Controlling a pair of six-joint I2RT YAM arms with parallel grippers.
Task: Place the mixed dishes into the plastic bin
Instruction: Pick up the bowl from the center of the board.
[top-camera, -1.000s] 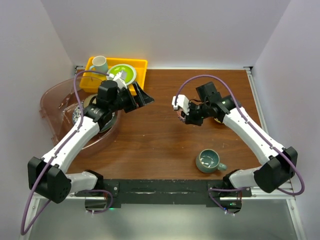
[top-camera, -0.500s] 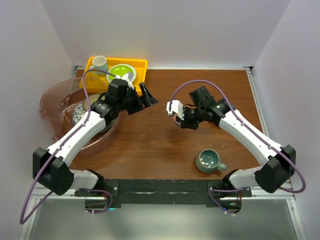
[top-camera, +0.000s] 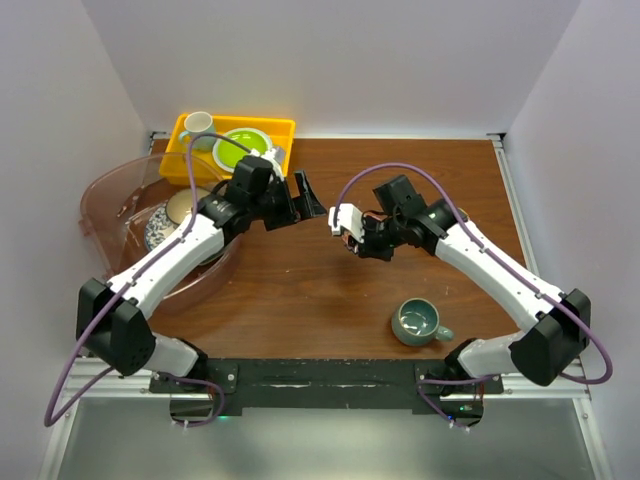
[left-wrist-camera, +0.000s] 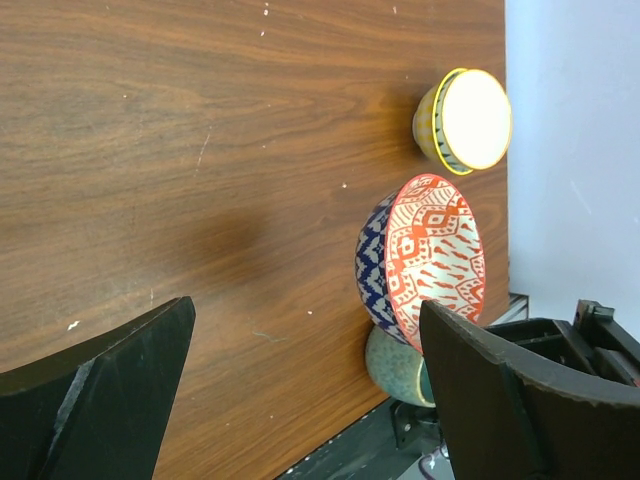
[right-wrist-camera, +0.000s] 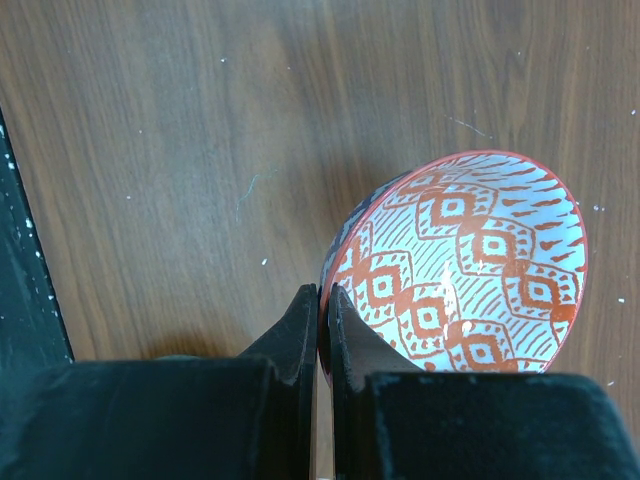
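My right gripper (right-wrist-camera: 324, 297) is shut on the rim of the small reddish bowl (right-wrist-camera: 470, 270), red-and-white inside and blue outside, held tilted above the table centre (top-camera: 352, 238). My left gripper (top-camera: 298, 200) hangs wide open just left of it, holding nothing. In the left wrist view the bowl (left-wrist-camera: 420, 262) sits ahead, near the right finger (left-wrist-camera: 520, 400). A cream-tan bowl (left-wrist-camera: 465, 120) lies beyond it. The teal mug (top-camera: 420, 322) stands at the front right. The pinkish plastic bin (top-camera: 105, 200) at far left holds patterned plates (top-camera: 165, 222).
A yellow tray (top-camera: 285, 130) at the back left carries a white mug (top-camera: 198, 125) and a lime-green plate (top-camera: 240, 145). White walls close in the table on three sides. The black mounting rail (top-camera: 320, 380) runs along the near edge.
My left gripper swung right, away from the bin toward the centre, staying open. My right gripper moved left with the bowl, so the two now nearly meet.
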